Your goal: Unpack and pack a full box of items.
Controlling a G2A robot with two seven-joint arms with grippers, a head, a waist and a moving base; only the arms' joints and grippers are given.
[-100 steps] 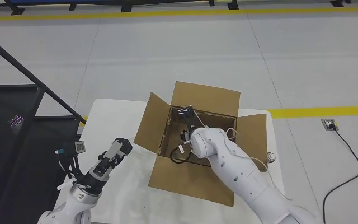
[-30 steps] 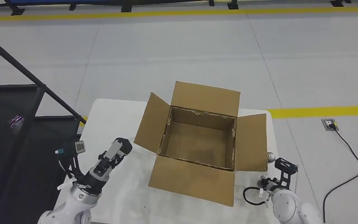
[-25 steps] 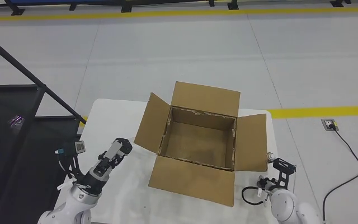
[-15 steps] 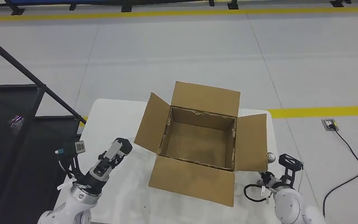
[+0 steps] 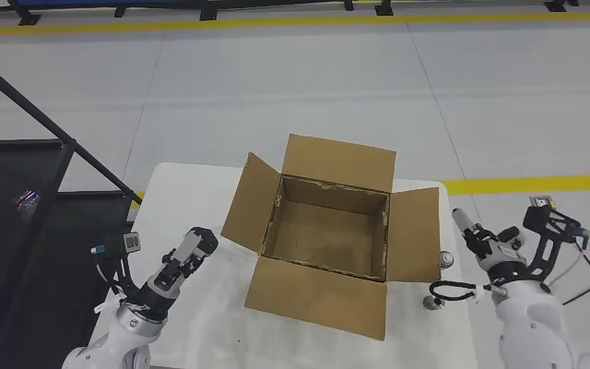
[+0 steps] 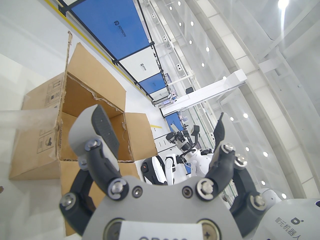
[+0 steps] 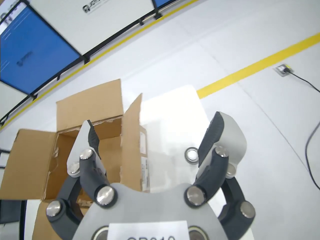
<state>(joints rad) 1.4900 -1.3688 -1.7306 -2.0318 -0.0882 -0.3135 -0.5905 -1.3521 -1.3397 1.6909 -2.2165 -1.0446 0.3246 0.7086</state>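
Note:
An open cardboard box (image 5: 327,235) stands mid-table with all flaps spread, and its inside looks bare. To its right a black cable (image 5: 454,290) hangs looped from my right wrist over the white table (image 5: 184,198), beside a small round metal tin (image 5: 445,259). My right gripper (image 5: 472,232) hovers above the table's right edge, just past the tin, open with nothing in it. In the right wrist view the right gripper (image 7: 153,121) faces the box (image 7: 100,136) and the tin (image 7: 191,154). My left gripper (image 5: 189,249) is open near the table's left front, and in its own view (image 6: 158,112) it points at the box (image 6: 82,88).
A black rack (image 5: 37,212) stands off the table's left side. The box's right flap (image 5: 415,235) reaches close to the tin. Bare table surface lies left of the box and in front of it.
The right arm brought a small round metal tin out of the box, set it on the table at the right, let go, then lifted away to the right. The left arm stayed still.

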